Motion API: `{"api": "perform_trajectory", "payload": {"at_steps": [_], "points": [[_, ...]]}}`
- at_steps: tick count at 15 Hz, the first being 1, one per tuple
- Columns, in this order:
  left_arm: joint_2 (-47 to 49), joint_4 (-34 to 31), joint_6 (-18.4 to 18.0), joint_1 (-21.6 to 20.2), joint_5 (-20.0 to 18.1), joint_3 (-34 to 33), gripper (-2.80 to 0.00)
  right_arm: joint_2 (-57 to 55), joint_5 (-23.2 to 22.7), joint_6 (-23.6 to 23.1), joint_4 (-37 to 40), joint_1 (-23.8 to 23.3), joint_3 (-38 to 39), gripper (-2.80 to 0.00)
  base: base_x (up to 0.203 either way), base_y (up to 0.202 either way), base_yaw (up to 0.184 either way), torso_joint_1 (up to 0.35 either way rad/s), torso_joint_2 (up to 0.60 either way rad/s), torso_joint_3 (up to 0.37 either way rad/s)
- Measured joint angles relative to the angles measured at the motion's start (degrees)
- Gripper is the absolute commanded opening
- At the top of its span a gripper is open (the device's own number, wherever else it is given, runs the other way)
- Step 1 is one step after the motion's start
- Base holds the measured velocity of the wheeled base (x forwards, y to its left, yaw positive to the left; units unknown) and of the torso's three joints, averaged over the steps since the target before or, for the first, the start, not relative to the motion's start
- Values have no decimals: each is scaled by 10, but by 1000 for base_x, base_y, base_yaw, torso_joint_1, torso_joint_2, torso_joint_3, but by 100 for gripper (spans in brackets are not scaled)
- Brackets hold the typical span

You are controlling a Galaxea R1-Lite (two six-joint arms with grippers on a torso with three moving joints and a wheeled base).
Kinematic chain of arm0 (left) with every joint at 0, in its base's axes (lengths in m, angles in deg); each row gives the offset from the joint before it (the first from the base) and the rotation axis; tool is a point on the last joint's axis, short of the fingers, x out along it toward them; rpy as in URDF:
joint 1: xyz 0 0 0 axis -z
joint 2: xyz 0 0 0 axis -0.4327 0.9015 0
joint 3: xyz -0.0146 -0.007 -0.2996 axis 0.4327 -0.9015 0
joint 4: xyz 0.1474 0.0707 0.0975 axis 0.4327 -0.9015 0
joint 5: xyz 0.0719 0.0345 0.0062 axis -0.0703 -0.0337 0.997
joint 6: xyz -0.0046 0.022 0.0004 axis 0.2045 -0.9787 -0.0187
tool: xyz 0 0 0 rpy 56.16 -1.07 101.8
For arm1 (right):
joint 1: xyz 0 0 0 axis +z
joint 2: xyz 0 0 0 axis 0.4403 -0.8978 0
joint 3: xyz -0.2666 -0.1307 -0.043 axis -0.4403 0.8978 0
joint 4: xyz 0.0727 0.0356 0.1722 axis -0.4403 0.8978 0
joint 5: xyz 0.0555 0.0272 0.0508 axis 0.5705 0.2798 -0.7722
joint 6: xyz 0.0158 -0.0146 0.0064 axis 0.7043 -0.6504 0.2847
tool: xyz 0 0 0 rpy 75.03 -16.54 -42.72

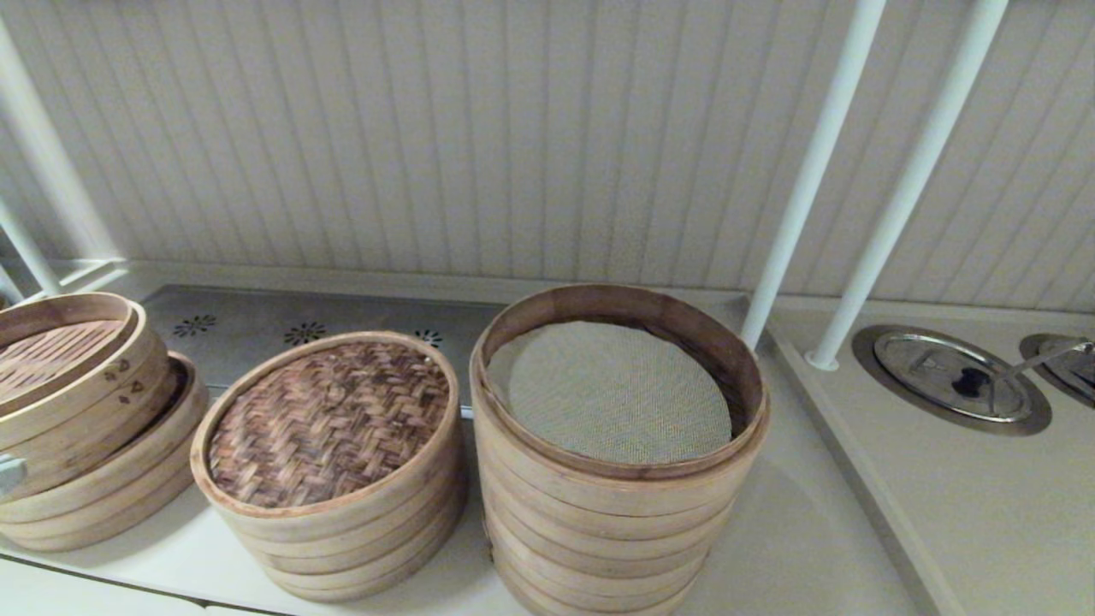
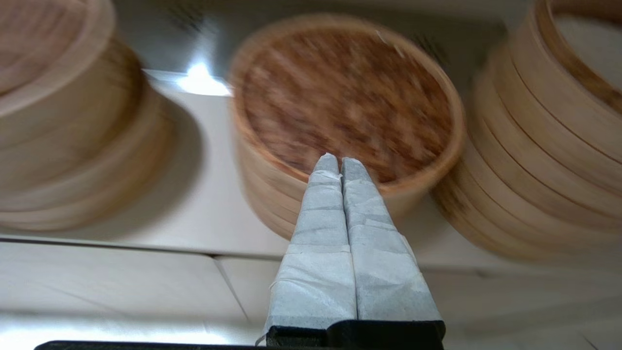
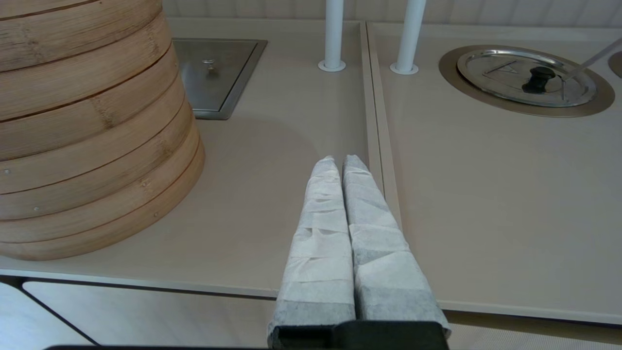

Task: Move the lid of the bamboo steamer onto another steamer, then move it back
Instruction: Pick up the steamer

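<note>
The bamboo steamer lid (image 1: 329, 421) with its dark herringbone top lies on the middle stack of pale rings. To its right stands the tallest steamer (image 1: 616, 453), uncovered, with a beige mesh liner inside. My left gripper (image 2: 340, 163) is shut and empty, hovering in front of the lid (image 2: 347, 99), near its front rim. My right gripper (image 3: 339, 163) is shut and empty over bare counter, to the right of the tall steamer (image 3: 87, 126). Only the tip of my left gripper shows in the head view, at the left edge.
A tilted slatted tray with heart marks (image 1: 73, 376) rests on a stack at the left. Two white poles (image 1: 813, 171) rise behind the tall steamer. A round metal cover with a black knob (image 1: 954, 385) is set in the counter at the right.
</note>
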Motion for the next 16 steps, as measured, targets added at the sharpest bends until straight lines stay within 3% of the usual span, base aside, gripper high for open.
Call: {"api": "perform_trajectory", "payload": {"at_steps": [3, 8, 12, 13, 16], "points": [[107, -9, 1, 4, -72, 26, -280, 0, 0, 0, 0, 0, 0, -280, 0, 0, 0, 0, 0, 0], [203, -9, 4, 57, -76, 39, -280, 0, 0, 0, 0, 0, 0, -280, 0, 0, 0, 0, 0, 0], [247, 18, 6, 68, -74, 39, -280, 0, 0, 0, 0, 1, 0, -280, 0, 0, 0, 0, 0, 0], [256, 32, 7, 69, -68, 40, 0, 0, 0, 0, 0, 0, 0, -280, 0, 0, 0, 0, 0, 0], [283, 69, 14, 69, -27, 40, 0, 0, 0, 0, 0, 0, 0, -280, 0, 0, 0, 0, 0, 0]]}}
